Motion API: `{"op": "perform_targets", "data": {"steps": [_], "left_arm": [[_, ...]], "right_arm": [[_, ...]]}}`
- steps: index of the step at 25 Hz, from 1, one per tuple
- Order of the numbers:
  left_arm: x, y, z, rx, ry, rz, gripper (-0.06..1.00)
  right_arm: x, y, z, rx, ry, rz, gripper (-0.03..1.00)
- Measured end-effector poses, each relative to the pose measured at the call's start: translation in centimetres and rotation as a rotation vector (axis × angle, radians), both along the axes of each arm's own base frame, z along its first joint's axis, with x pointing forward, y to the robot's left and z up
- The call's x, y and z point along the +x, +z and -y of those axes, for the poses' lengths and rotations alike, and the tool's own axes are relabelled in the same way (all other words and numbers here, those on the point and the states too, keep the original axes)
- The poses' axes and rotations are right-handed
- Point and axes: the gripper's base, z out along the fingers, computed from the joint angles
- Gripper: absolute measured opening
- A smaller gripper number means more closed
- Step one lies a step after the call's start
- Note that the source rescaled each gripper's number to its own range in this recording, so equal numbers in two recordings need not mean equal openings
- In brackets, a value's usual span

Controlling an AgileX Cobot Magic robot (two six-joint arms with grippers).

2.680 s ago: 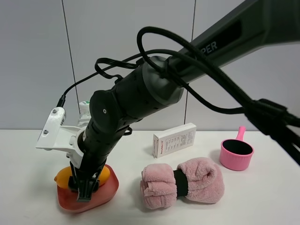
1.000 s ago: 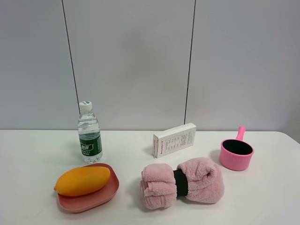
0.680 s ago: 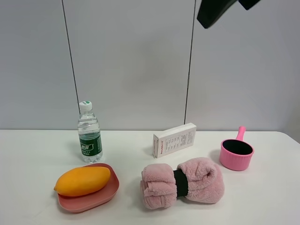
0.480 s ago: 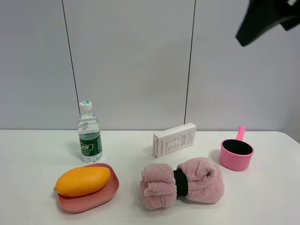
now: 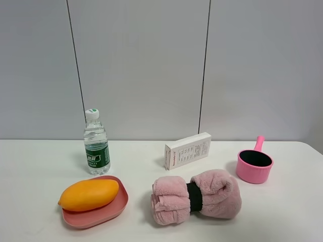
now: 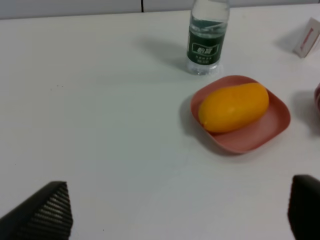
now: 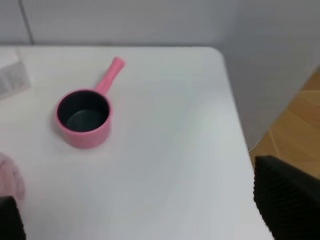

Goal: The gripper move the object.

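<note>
The orange-yellow mango [image 5: 89, 194] lies on its side in the pink plate [image 5: 115, 209] at the front left of the table, free of any gripper. It also shows in the left wrist view [image 6: 234, 106], on the plate [image 6: 272, 131]. No arm shows in the exterior high view. My left gripper [image 6: 172, 216] is open and empty, its two dark fingertips [image 6: 42, 215] wide apart, high above and well short of the mango. My right gripper [image 7: 150, 215] is open and empty above the table's right end, near the pink pot.
A water bottle [image 5: 96, 143] stands behind the plate. A white carton [image 5: 187, 150] lies mid-table, with a fluffy pink towel roll [image 5: 197, 196] in front of it. A small pink pot with handle [image 5: 255, 164] sits at the right. The table's right edge [image 7: 235, 110] drops to the floor.
The black arm that stood over the mango on the plate has lifted, swung up to the upper right and left the exterior view. The mango stays on the plate.
</note>
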Motion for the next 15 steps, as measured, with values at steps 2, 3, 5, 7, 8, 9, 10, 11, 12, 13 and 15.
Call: {"op": "perform_targets", "data": {"steps": [2, 3, 5, 7, 8, 9, 10, 11, 12, 13, 15], "left_arm": [[0.0, 0.0, 0.0, 0.000, 0.000, 0.000, 1.00], [0.0, 0.0, 0.0, 0.000, 0.000, 0.000, 1.00], [0.0, 0.0, 0.0, 0.000, 0.000, 0.000, 1.00], [0.0, 0.0, 0.0, 0.000, 0.000, 0.000, 1.00], [0.0, 0.0, 0.0, 0.000, 0.000, 0.000, 1.00], [0.0, 0.0, 0.0, 0.000, 0.000, 0.000, 1.00], [0.0, 0.0, 0.0, 0.000, 0.000, 0.000, 1.00], [0.0, 0.0, 0.0, 0.000, 0.000, 0.000, 1.00], [0.0, 0.0, 0.0, 0.000, 0.000, 0.000, 1.00], [0.0, 0.0, 0.0, 0.000, 0.000, 0.000, 1.00], [0.0, 0.0, 0.0, 0.000, 0.000, 0.000, 1.00]], "right_arm": [[-2.2, -0.4, 0.0, 0.028, -0.016, 0.032, 0.78], [-3.2, -0.7, -0.1, 0.041, -0.017, 0.046, 0.79], [-5.1, -1.4, -0.3, 0.073, -0.008, 0.073, 0.83], [-6.5, -2.2, -0.5, 0.099, 0.007, 0.085, 0.85], [-7.1, -2.7, -0.7, 0.113, 0.016, 0.093, 0.85], [-7.5, -3.2, -0.8, 0.127, 0.027, 0.093, 0.85], [-7.8, -3.8, -0.9, 0.138, 0.035, 0.095, 0.85], [-8.2, -4.4, -1.0, 0.152, 0.044, 0.097, 0.85], [-8.3, -5.0, -1.2, 0.164, 0.053, 0.095, 0.85], [-8.2, -5.8, -1.3, 0.175, 0.059, 0.084, 0.85], [-8.0, -7.3, -1.4, 0.194, 0.070, 0.056, 0.85]]}}
